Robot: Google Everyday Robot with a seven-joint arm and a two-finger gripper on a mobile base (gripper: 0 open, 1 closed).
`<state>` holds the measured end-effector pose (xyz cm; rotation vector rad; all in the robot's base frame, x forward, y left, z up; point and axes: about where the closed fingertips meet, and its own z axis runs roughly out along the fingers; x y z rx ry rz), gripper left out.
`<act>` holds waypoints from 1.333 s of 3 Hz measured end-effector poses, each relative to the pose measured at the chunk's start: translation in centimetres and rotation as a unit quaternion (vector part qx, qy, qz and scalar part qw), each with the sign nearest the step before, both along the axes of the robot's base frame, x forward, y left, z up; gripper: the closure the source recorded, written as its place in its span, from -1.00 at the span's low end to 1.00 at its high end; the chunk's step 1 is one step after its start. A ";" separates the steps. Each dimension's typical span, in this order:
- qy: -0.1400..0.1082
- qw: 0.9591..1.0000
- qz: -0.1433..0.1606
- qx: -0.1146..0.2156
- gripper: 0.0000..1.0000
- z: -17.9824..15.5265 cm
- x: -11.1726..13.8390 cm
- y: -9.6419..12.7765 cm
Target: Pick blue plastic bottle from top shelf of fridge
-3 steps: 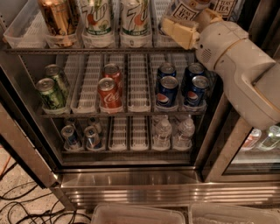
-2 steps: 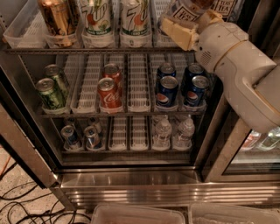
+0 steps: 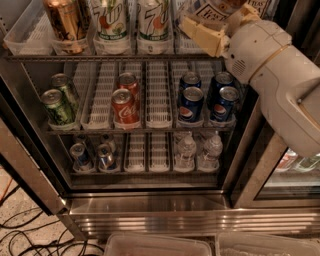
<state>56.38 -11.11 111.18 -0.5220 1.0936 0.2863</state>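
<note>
The blue plastic bottle (image 3: 209, 9) shows only its white-and-black "Teas' Tea" label at the top edge of the camera view, on the right side of the top shelf (image 3: 75, 58) of the fridge (image 3: 150, 210). Its cap is out of view. My gripper (image 3: 214, 16) reaches in from the right on a thick white arm. One cream finger (image 3: 202, 34) lies across the bottle's front left and the other (image 3: 245, 12) is at its right. The gripper is shut on the bottle.
On the top shelf, left of the bottle, stand two 7UP containers (image 3: 110, 22) and a gold can (image 3: 65, 20). The middle rack holds green cans (image 3: 57, 105), Coke cans (image 3: 124, 105) and Pepsi cans (image 3: 191, 102). The bottom rack holds small water bottles (image 3: 187, 150). Cables (image 3: 20, 235) lie on the floor at left.
The gripper and arm have shifted slightly upward with the bottle; nothing else has moved.
</note>
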 end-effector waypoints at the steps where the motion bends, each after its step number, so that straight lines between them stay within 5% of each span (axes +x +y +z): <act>1: -0.001 1.000 0.010 -0.012 1.00 0.3 -1.3 0.5; 2: 0.026 0.999 0.023 -0.031 1.00 -0.5 -2.8 1.2; 4: 0.112 0.989 0.070 -0.060 1.00 -5.3 -5.6 2.6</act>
